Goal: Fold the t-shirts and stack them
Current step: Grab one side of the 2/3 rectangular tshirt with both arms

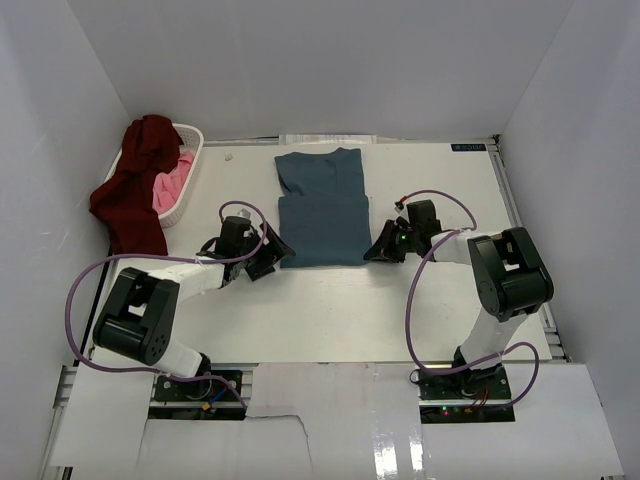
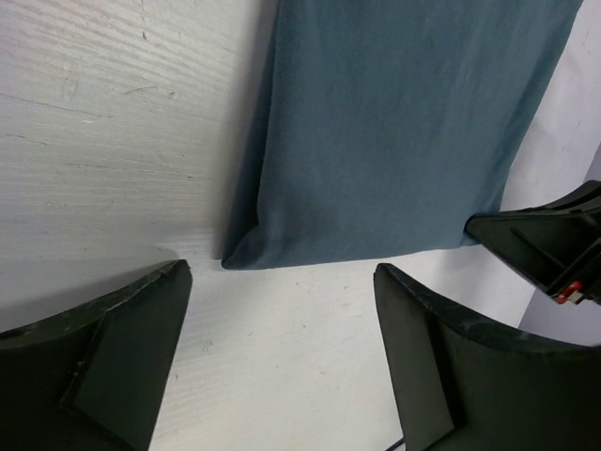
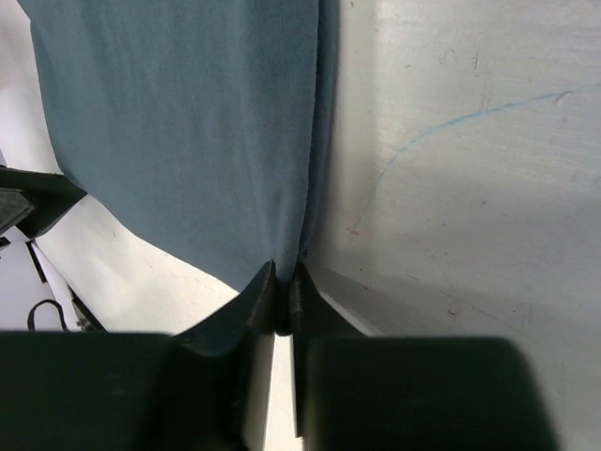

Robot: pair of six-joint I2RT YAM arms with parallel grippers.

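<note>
The teal-blue t-shirt (image 1: 322, 208) lies flat on the table, its lower part folded up over itself. My left gripper (image 1: 277, 252) is open and empty just off the shirt's near left corner (image 2: 246, 252); its fingers (image 2: 122, 338) stand wide apart over bare table. My right gripper (image 1: 376, 251) is shut on the shirt's near right corner (image 3: 286, 258), pinching the cloth edge between its fingertips. The maroon t-shirt (image 1: 135, 185) hangs over the basket's rim at the far left. The pink t-shirt (image 1: 172, 186) lies inside that basket.
The white plastic laundry basket (image 1: 191, 160) stands at the far left of the table. White walls close in the table on three sides. The right gripper's fingers also show at the right edge of the left wrist view (image 2: 554, 246).
</note>
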